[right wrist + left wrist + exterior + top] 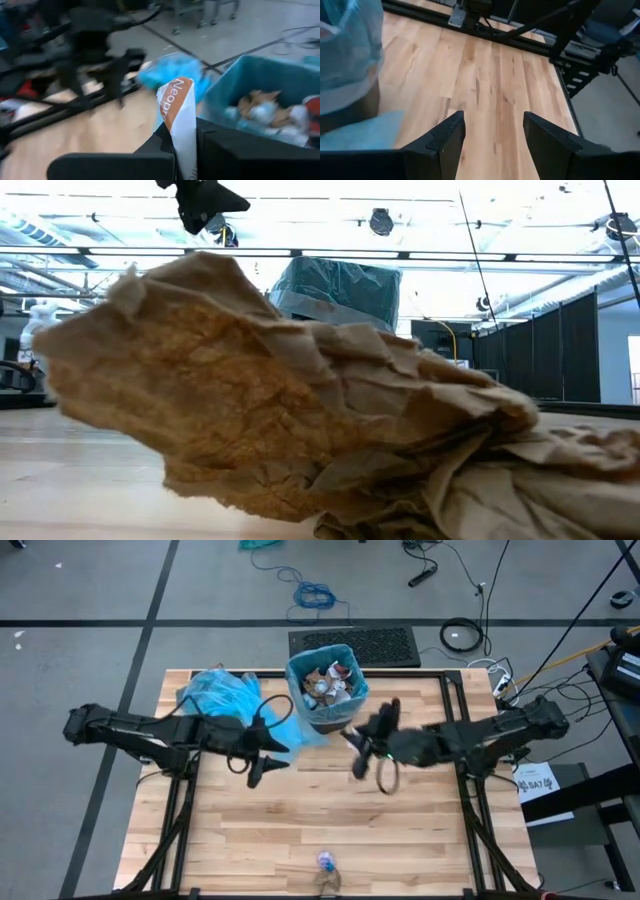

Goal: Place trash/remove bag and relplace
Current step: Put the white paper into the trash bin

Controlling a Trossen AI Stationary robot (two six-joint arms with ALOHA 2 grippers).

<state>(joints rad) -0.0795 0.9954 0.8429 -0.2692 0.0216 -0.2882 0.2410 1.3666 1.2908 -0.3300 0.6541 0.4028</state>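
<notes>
The left gripper [262,758] waits with fingers apart above the table [250,840], beside the spare blue bag [215,692]. The right gripper [357,752] is clamped on a white-and-brown wrapper [180,117] just short of the bin [326,688], already heaped with trash [328,683]. It should probably carry the wrapper over the rim before releasing.

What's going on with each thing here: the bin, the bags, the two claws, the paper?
Bin: upright, lined with a blue bag, full of trash.
Loose blue bag: crumpled on the table.
Left gripper: open, empty.
Right gripper: shut on a wrapper.
Brown paper: crumpled, lying on the table.
</notes>
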